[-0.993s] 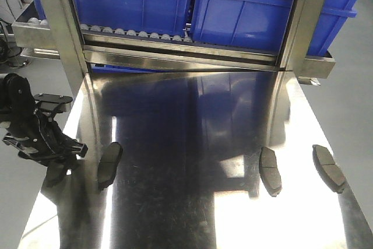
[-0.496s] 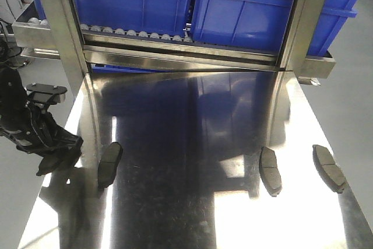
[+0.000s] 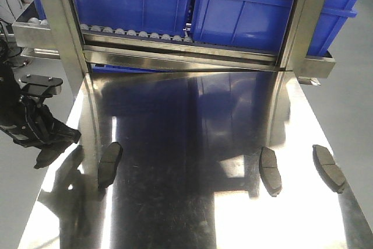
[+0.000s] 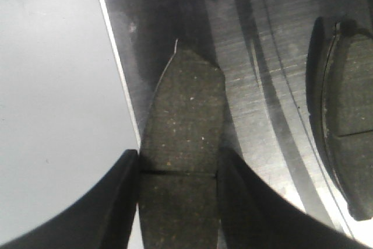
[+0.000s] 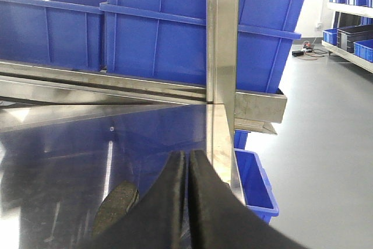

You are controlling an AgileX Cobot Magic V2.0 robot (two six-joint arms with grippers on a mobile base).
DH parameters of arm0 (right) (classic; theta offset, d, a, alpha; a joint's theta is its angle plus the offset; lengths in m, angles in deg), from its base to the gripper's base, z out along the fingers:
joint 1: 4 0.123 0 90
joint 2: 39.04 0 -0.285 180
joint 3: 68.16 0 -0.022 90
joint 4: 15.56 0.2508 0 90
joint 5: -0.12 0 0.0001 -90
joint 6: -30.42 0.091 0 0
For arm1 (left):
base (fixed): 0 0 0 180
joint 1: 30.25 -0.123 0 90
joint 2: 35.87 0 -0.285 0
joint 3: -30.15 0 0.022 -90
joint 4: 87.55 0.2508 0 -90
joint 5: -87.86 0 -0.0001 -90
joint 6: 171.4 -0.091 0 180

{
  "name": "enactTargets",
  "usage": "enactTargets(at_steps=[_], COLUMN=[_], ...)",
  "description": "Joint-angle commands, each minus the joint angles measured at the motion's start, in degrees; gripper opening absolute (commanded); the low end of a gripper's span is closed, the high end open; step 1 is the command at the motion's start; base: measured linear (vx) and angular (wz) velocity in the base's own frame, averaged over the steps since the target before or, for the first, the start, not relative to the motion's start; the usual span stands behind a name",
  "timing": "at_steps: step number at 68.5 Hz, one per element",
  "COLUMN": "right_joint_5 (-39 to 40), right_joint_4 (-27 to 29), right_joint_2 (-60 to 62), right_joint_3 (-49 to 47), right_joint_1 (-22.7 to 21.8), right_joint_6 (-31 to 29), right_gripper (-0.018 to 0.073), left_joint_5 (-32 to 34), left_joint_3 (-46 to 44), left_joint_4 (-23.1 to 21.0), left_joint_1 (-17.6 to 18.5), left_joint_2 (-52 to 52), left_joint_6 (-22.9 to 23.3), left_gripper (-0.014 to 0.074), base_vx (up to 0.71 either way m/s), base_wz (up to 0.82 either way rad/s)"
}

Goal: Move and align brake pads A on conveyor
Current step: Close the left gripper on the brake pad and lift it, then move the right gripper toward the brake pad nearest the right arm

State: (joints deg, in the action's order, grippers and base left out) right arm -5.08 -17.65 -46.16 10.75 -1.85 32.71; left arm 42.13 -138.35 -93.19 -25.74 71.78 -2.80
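A shiny steel bench [image 3: 192,214] is seen filling the lower frame, with blue bins [image 3: 134,4] ranged along the top. The left end effector [image 3: 46,147] is placed at the bench's left edge, clamped on one brake pad [image 4: 183,115], while the right end effector [image 5: 187,161] is shown with its fingers pressed together on nothing. Three other pads are laid flat on the bench: a first pad [image 3: 109,163] at lower left, a second pad [image 3: 270,170] and a third pad [image 3: 328,168] at lower right, apart.
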Motion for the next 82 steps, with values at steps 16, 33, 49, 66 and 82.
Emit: enactTargets(at_steps=[16,33,49,66,82], right_joint_5=[4.4,4.4,4.4,4.4,4.4], right_joint_4=[-0.2,-0.2,-0.2,-0.2,-0.2], right_joint_2=[0.7,0.7,0.7,0.7,0.7], right_joint_3=[1.0,1.0,1.0,1.0,1.0], right_joint_1=[-0.4,-0.4,-0.4,-0.4,-0.4], right_joint_6=[-0.5,-0.5,-0.5,-0.5,-0.5], right_gripper=[-0.0003,-0.0003,-0.0003,-0.0003,-0.0003], left_joint_5=[10.2,13.4,16.0,19.3,19.3], left_joint_3=[8.9,18.6,27.5,37.2,41.9], left_joint_4=[-0.6,-0.9,-4.3,-5.1,-5.1], left_joint_1=[0.2,0.2,0.2,0.2,0.2], left_joint_2=[-17.7,-34.0,-50.6,-70.6,-82.8], left_joint_6=[0.0,0.1,-0.1,-0.1,0.0], left_gripper=[0.0088,0.0090,0.0090,0.0091,0.0091], base_vx=[0.00,0.00,0.00,0.00,0.00], base_wz=[0.00,0.00,0.00,0.00,0.00])
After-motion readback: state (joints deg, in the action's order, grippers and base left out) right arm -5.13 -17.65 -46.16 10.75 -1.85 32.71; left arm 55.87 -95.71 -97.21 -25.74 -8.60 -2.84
